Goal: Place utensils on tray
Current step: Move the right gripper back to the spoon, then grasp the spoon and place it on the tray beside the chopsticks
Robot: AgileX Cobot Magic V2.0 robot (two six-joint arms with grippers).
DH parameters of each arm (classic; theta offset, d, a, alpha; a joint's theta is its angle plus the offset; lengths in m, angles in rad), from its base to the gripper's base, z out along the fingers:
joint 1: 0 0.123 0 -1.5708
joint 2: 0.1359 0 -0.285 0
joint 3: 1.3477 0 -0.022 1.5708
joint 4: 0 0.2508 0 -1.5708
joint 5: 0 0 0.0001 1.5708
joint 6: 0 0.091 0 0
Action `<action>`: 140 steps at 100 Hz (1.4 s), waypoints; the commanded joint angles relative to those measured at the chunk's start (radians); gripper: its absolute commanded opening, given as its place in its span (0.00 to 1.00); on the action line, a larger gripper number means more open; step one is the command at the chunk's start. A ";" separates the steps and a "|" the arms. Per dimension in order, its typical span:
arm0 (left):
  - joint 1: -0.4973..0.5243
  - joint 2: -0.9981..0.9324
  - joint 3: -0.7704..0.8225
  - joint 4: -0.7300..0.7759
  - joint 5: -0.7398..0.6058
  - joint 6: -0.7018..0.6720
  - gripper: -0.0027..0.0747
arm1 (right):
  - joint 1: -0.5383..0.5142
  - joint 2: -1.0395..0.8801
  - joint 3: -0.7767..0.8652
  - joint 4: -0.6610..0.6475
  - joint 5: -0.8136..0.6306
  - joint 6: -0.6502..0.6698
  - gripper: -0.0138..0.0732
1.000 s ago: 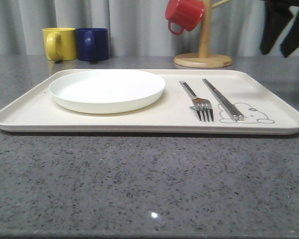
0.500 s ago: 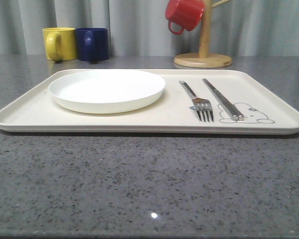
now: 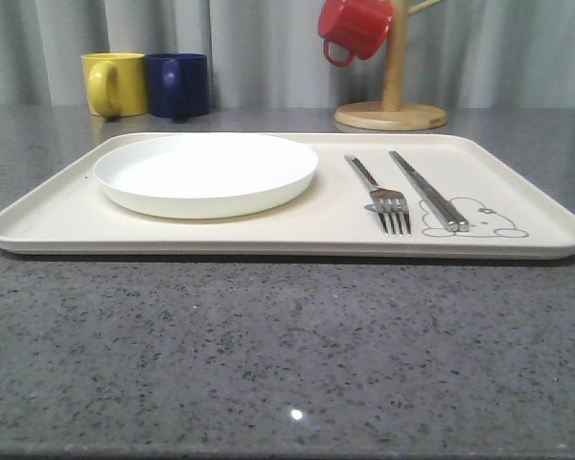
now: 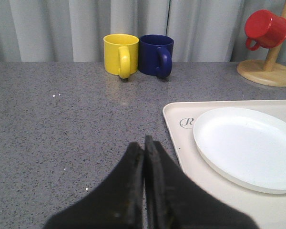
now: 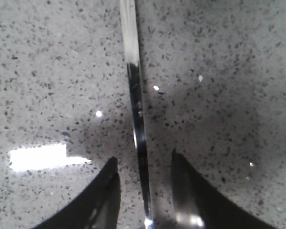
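Tray (image 3: 67, 218): plate (image 3: 206, 172), fork (image 3: 381, 198) and chopstick pair (image 3: 428, 192) were recorded lying on it, unchanged. The dark arm seen at the upper right a second earlier was gone from the front view. Left gripper (image 4: 144, 145): fingers pressed together, empty. Right gripper (image 5: 142, 164): fingers parted, straddling a spoon handle (image 5: 136, 112) on the countertop (image 5: 219, 86); contact could not be told.

White plate (image 3: 205, 173), fork (image 3: 378, 194), chopsticks (image 3: 427, 191) on cream tray (image 3: 268, 230)
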State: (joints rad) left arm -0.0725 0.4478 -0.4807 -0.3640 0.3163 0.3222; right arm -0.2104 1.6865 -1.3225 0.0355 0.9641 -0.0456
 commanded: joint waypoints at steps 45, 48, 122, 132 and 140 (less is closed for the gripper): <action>0.003 0.003 -0.030 -0.012 -0.073 -0.009 0.01 | -0.006 0.004 -0.023 0.005 -0.053 -0.013 0.48; 0.003 0.003 -0.030 -0.012 -0.073 -0.009 0.01 | -0.006 0.006 -0.023 0.006 -0.052 -0.013 0.48; 0.003 0.003 -0.030 -0.012 -0.073 -0.009 0.01 | 0.020 -0.138 -0.026 0.160 -0.001 -0.005 0.10; 0.003 0.003 -0.030 -0.012 -0.073 -0.009 0.01 | 0.068 -0.187 -0.026 0.160 0.013 0.031 0.10; 0.003 0.003 -0.030 -0.012 -0.073 -0.009 0.01 | 0.124 -0.215 -0.026 0.157 0.015 0.056 0.10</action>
State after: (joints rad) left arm -0.0725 0.4478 -0.4807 -0.3640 0.3163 0.3222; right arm -0.1329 1.5418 -1.3225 0.1706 0.9926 -0.0130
